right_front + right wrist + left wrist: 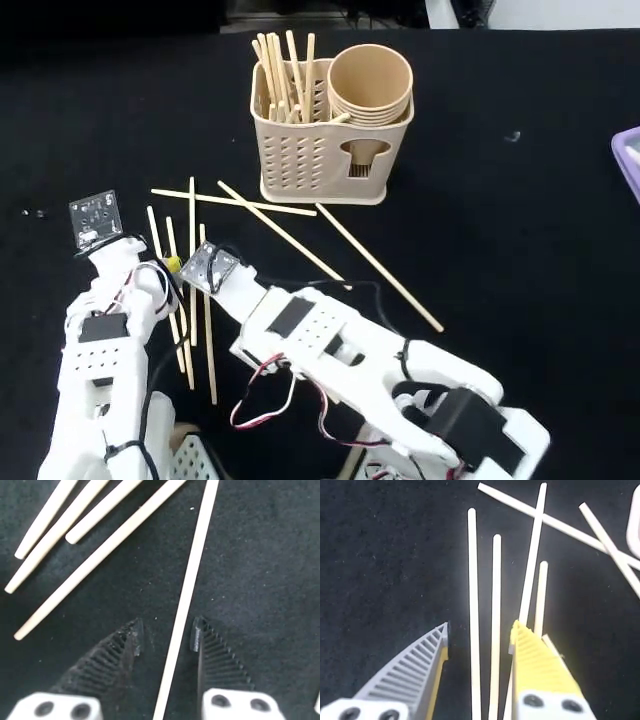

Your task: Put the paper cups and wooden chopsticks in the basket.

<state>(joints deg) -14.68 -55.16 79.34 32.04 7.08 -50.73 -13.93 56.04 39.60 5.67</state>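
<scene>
We count seven loose chopsticks (380,268) at centre-left — left tool (480,625) is partly open over two, right tool (167,622) over one, neither gripping.

"How are the arms set?"

"Side by side, both low. The left arm (98,350) points straight ahead. The right arm (340,350) slants across toward it, so the two wrists nearly meet."

"And the grippers?"

"The left gripper (480,625), grey on one side and yellow on the other, is partly open. The right gripper (167,622), black-tipped, is parted more narrowly. Both point downward."
</scene>
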